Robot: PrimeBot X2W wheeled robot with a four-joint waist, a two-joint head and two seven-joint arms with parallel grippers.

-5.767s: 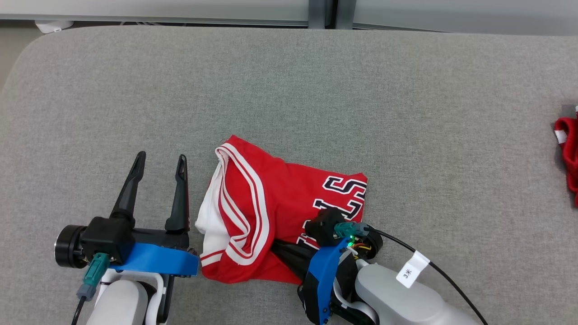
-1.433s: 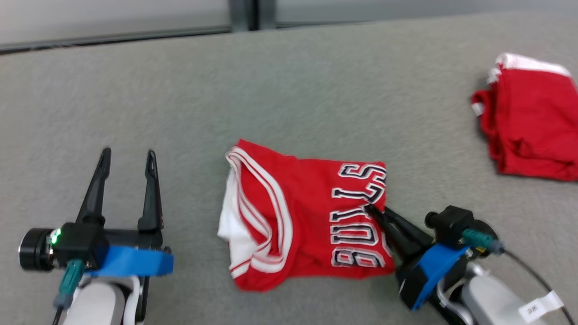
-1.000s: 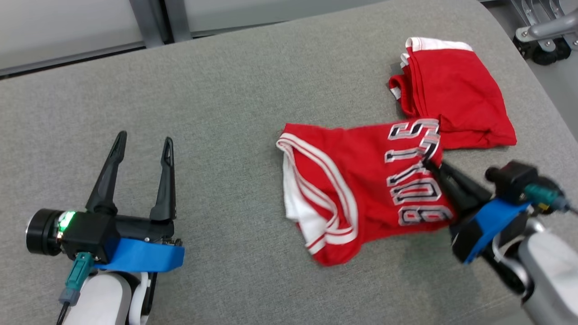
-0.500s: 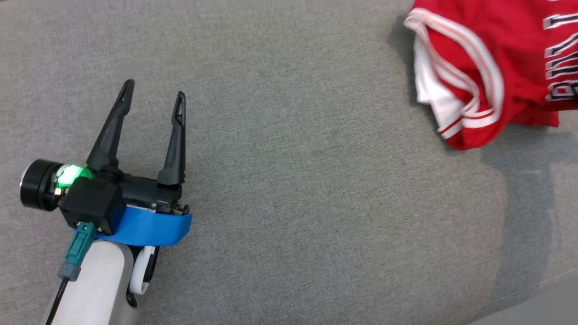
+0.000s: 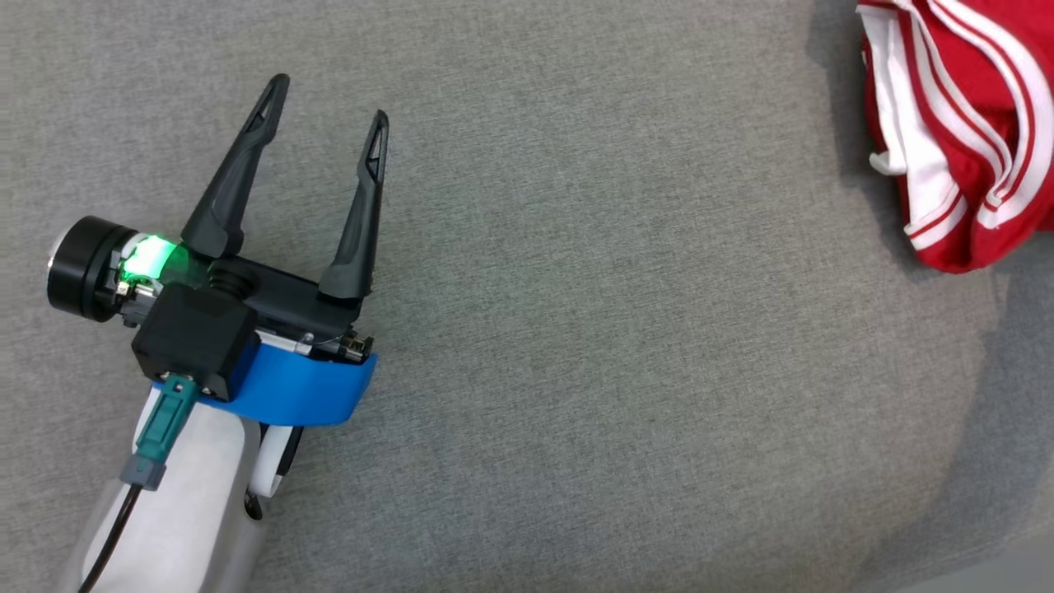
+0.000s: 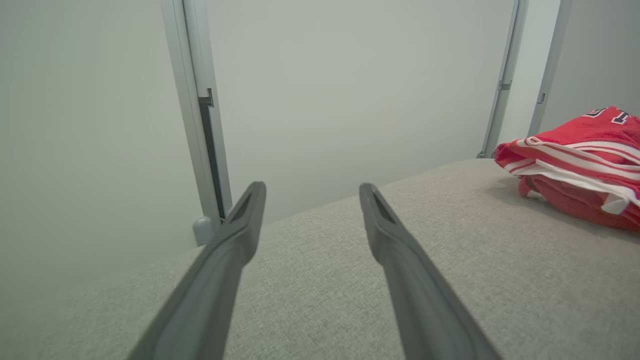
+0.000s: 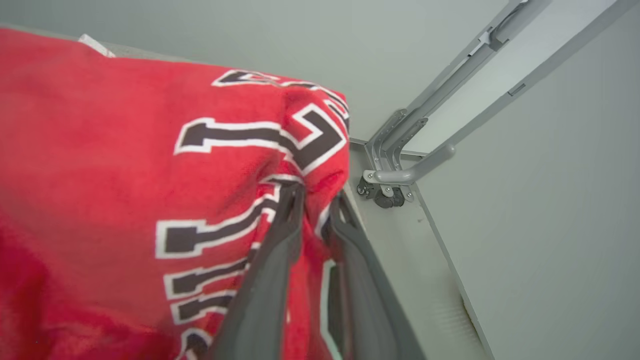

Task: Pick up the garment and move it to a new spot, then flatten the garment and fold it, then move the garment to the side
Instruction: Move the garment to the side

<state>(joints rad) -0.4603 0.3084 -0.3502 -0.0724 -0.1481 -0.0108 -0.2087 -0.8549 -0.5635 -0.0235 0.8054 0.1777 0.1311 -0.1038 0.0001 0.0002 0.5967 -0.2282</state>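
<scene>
grey fabric-covered bench (image 5: 576, 346) first: bare across most of the head view, with a soft shadow toward 4 o'clock.

next, folded red basketball jersey (image 5: 963, 115) with white striped trim, out at 2 o'clock in that view and cut by the frame edge. in the left wrist view, off at 3 o'clock (image 6: 570, 160), bunched, either resting on the bench or just clear of it; cannot tell which. lay mid-bench a few seconds ago, just beside the left gripper (image 5: 329, 97); now well apart from it. partly down to a camera swing, judging by the shift of the whole head picture, but also hauled rightward by the right arm, toward the spot of a second red garment seen a second ago.

left gripper at 10 o'clock in the head view, low over the bench, fingers spread wide and holding nothing, same as before.

right gripper (image 7: 316, 196) in its own wrist view: fingers pressed nearly together, pinching the jersey's lettered edge, cloth draped over and to the left of them. beyond, at 2 o'clock, a frame foot with a caster (image 7: 382, 197) on the floor.

reads as the last step under way: fold done, carry to the side in progress. left to do, by this judgement: set down flat near the bench's right end, clear of the edge, then release without dragging the fold open.
</scene>
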